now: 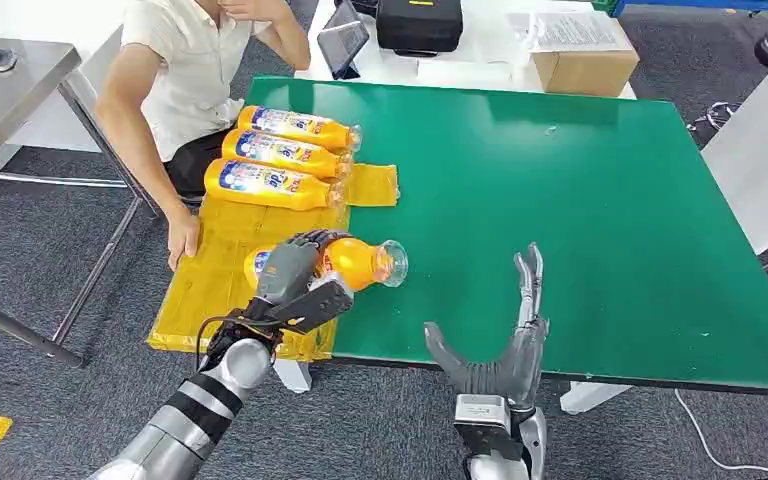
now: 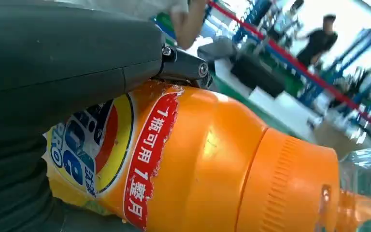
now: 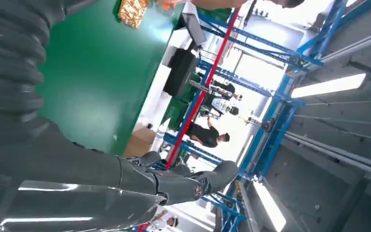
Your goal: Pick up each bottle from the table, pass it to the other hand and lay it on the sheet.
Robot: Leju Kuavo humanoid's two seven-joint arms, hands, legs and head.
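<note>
Orange plastic bottle (image 1: 358, 262) with blue-yellow label, lying sideways in left robot hand (image 1: 295, 280), fingers wrapped around it; right robot hand (image 1: 505, 350) beside, spread wide, holding nothing.

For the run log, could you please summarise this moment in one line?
left hand: holds orange bottle | right hand: open | yellow sheet: three bottles laid

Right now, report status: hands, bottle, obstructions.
Left hand grips orange bottle at the yellow sheet's edge. Right hand open. Three bottles already on sheet. Person's hand resting on sheet.
</note>
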